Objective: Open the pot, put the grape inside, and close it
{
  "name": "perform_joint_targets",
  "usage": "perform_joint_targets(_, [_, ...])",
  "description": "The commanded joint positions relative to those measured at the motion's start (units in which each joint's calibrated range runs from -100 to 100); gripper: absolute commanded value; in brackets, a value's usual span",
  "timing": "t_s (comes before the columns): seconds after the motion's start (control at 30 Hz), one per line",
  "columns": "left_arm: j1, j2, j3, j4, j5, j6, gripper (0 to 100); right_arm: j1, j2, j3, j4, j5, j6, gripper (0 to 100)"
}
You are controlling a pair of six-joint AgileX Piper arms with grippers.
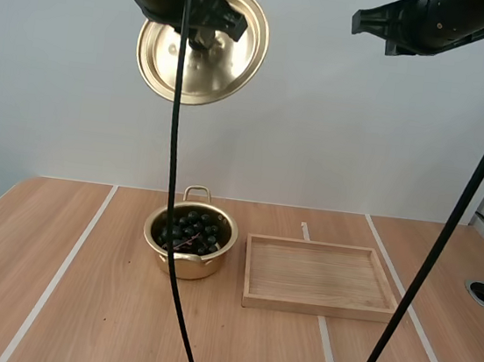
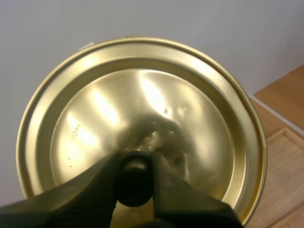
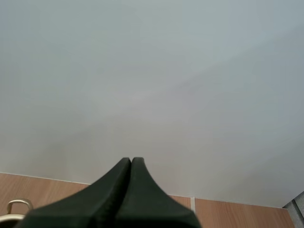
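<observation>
lid [image 1: 204, 75]: pinched at knob [image 2: 135, 185] by left gripper [image 2: 135, 165], high above pot [image 1: 187, 268]; grapes [image 1: 190, 230] inside. right gripper [image 3: 131, 164]: clenched, empty. advice: lower lid level, centred over pot.

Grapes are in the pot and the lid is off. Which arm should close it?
Left. The left claw grips the lid by its knob, up above the pot holding the grapes. The right claw is shut on nothing, off to the side.
</observation>
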Motion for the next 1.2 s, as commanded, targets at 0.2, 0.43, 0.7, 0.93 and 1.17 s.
perform_joint_targets(0.2, [-0.13,-0.07,18.43,-1.14,-20.16,0.94,0,-0.17,-2.84,-0.25,0.28,0.44,0.17,0])
perform_joint_targets(0.43, [-0.13,0.02,31.12,-1.14,-34.25,1.25,0,-0.17,-2.99,-0.25,0.28,2.24,0.17,0])
perform_joint_targets(0.7, [-0.13,3.06,37.03,-1.14,-38.28,1.91,0,-0.17,-2.99,-0.25,1.52,3.16,0.17,0])
perform_joint_targets(0.93, [-0.13,6.95,37.75,-1.14,-38.35,2.33,0,-0.17,-2.99,-0.25,1.62,3.54,0.06,0])
perform_joint_targets(1.17, [-0.13,11.47,37.75,-1.04,-38.67,2.7,0,-0.17,-2.99,-0.25,1.62,3.54,-0.16,0])
